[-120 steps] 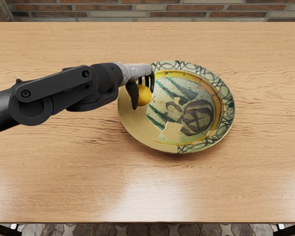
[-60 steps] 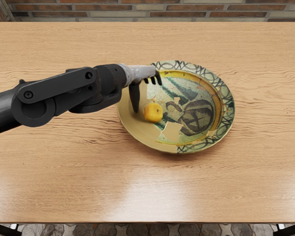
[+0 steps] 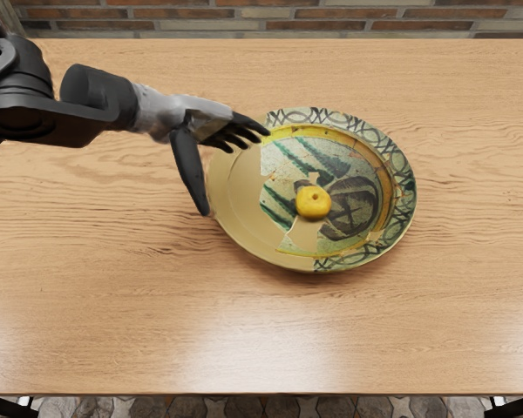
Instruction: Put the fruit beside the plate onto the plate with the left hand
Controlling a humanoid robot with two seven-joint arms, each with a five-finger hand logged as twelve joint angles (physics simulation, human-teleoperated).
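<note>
A small yellow-orange fruit (image 3: pixel 313 202) lies in the middle of the patterned plate (image 3: pixel 244 205), which is yellow with green and dark markings. My left hand (image 3: pixel 211 139) hovers over the table at the plate's upper left rim, apart from the fruit. Its fingers (image 3: pixel 241 131) are spread and point toward the plate, and the thumb hangs down beside the plate's left edge. It holds nothing. The left arm comes in from the upper left. The right arm does not show.
The plate sits on a wide wooden table (image 3: pixel 139 296). A brick wall (image 3: pixel 261 17) runs behind the table's far edge.
The fruit left the hand and rolled from the plate's left side to its middle. The left hand opened and the arm drew back up and to the left.
</note>
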